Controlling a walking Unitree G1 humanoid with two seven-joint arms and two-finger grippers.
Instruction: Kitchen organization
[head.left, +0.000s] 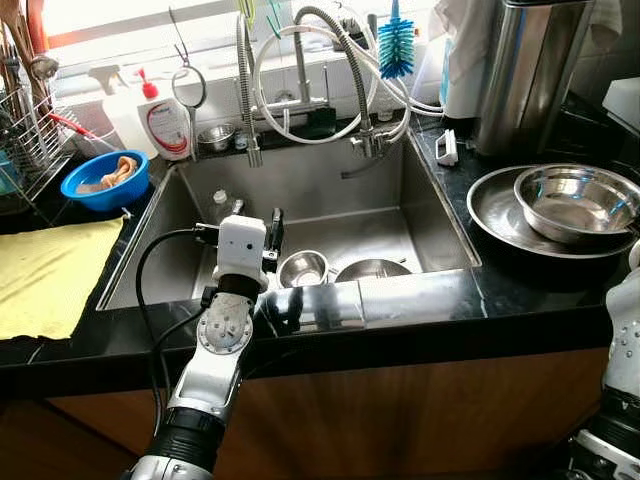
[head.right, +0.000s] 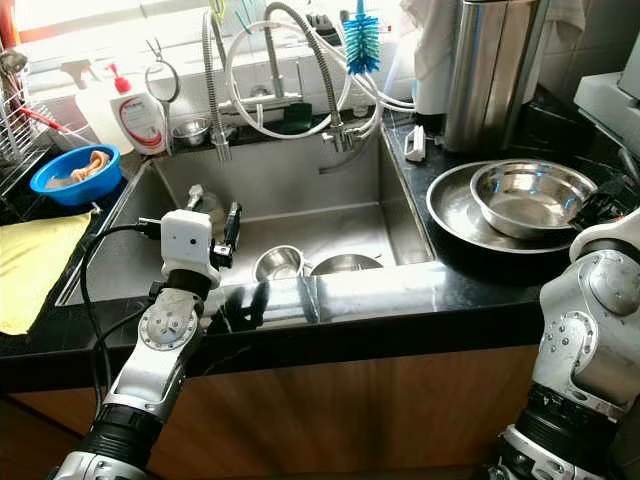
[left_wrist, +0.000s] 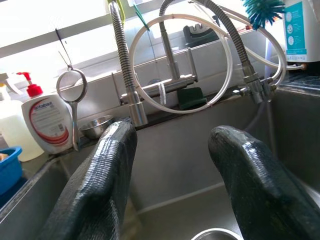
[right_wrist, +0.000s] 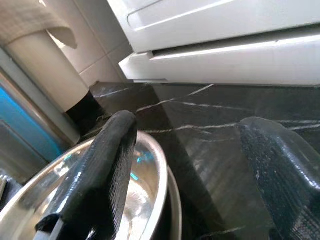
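A: We're looking down at the stainless steel sink (head.left: 420, 235) set in a black marbled countertop (head.left: 520, 290), and the left gripper (left_wrist: 170, 175) is right over the basin, near its front-left corner.

B: Fingers (left_wrist: 95, 185) spread apart there, nothing between them. From the wrist you see straight past them to the two coiled spring-neck taps (left_wrist: 125, 65) on the back ledge.

A: Below that gripper, on the sink floor, sits a small round steel cup (head.left: 303, 268), and just beside it a shallow steel bowl (head.left: 372, 270), both against the front wall.

B: Over to the right side now. A wide steel plate (head.right: 455, 222) sits on the counter with a deep steel bowl (head.right: 530, 198) resting inside it.

A: And the right gripper (right_wrist: 200, 165) is at that bowl's right-hand rim, one black finger (right_wrist: 100, 175) hanging over the bowl's inside, the other over the counter. Open jaws, not clamping the rim as far as I can see.

B: Behind that, a tall brushed-steel cylinder (head.left: 530, 75) stands upright near the corner.

A: Left of the sink, a yellow cloth (head.left: 50, 275) lies flat on the counter, and a blue plastic bowl (head.left: 103, 180) sits behind it, next to a white soap pump bottle with a red label (head.left: 165, 120).

B: A blue bottle brush (head.left: 396, 45) hangs to the right of the taps, and a small round wire strainer (head.left: 188, 85) stands at the ledge.
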